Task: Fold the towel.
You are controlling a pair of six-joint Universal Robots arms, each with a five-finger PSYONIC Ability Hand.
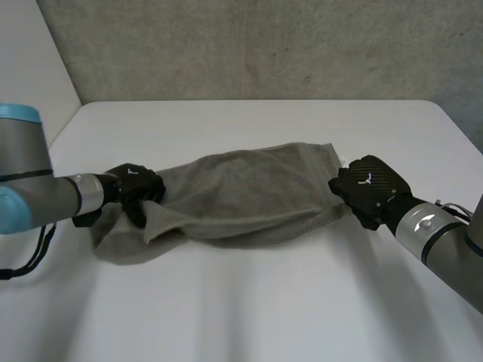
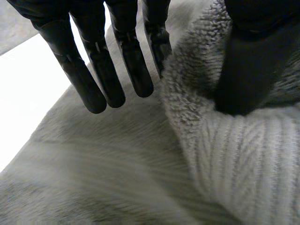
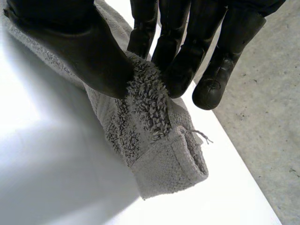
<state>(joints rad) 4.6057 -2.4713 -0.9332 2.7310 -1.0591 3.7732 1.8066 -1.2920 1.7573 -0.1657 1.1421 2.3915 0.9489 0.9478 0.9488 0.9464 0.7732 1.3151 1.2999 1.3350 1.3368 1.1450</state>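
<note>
White table (image 1: pixel 241 309) lies bare along its near edge, and just beyond that strip the grey terry-cloth towel (image 1: pixel 241 197) stretches as a bunched, rumpled roll across the table's middle. Its long axis runs side to side between the two arms. At its left end sits the left hand (image 1: pixel 137 190). In the wrist view the thumb (image 2: pixel 243 70) bears down on one side of a raised fold and the straight fingers (image 2: pixel 101 75) lie along the other, and I read that as a part-open hand, not a pinch on the cloth. At the opposite end the right hand (image 1: pixel 370 188) has thumb and fingers (image 3: pixel 180 61) nipping the pile just beside the hemmed corner (image 3: pixel 171 168), which droops past the fingertips. Each hand is nearest its own end, so bringing end to end along that axis looks like the next call. Beyond the far edge stands a rough grey wall (image 1: pixel 264 45).
</note>
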